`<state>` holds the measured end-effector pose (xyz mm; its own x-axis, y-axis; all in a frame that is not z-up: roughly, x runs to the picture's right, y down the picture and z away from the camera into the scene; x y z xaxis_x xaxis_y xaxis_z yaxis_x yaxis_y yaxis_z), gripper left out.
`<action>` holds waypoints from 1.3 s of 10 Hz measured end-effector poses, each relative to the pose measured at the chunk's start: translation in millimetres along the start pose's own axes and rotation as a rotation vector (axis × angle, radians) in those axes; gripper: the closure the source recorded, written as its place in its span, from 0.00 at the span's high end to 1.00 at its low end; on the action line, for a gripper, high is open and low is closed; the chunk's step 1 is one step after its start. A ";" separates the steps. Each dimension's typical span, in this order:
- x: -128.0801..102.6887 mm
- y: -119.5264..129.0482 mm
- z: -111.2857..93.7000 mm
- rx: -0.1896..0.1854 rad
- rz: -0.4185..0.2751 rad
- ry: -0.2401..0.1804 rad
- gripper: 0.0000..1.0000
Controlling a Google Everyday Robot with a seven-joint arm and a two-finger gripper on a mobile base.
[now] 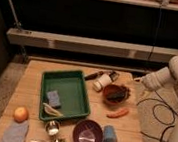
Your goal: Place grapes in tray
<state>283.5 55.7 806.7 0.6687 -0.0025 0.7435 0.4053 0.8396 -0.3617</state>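
Note:
The grapes (124,92) are a dark bunch at the right rim of the small brown-red bowl (112,96); whether they lie in it or against it I cannot tell. The green tray (81,80) sits left of centre on the wooden table and holds a blue sponge (54,98) and a pale banana-like piece (52,110). My white arm (176,71) reaches in from the right. My gripper (137,84) hangs open just above and to the right of the grapes, with nothing in it.
An orange sausage (117,113) lies in front of the bowl. A white cup (101,81) and a dark utensil (92,76) stand behind it. Along the front are a purple bowl (88,135), blue cup (110,135), metal cup (52,128), spoon (48,141), orange fruit (21,114) and cloth (14,132). Cables (162,112) trail on the right.

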 end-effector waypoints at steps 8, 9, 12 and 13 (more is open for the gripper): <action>23.0 -0.1 16.8 -0.009 0.121 0.041 0.65; 23.6 -2.1 18.9 -0.013 0.131 0.054 0.65; 27.6 -2.9 20.6 -0.015 0.162 0.087 0.65; 28.7 -4.8 21.6 -0.015 0.171 0.095 0.65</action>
<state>287.4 63.3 842.0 0.7843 0.0875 0.6142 0.2897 0.8238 -0.4872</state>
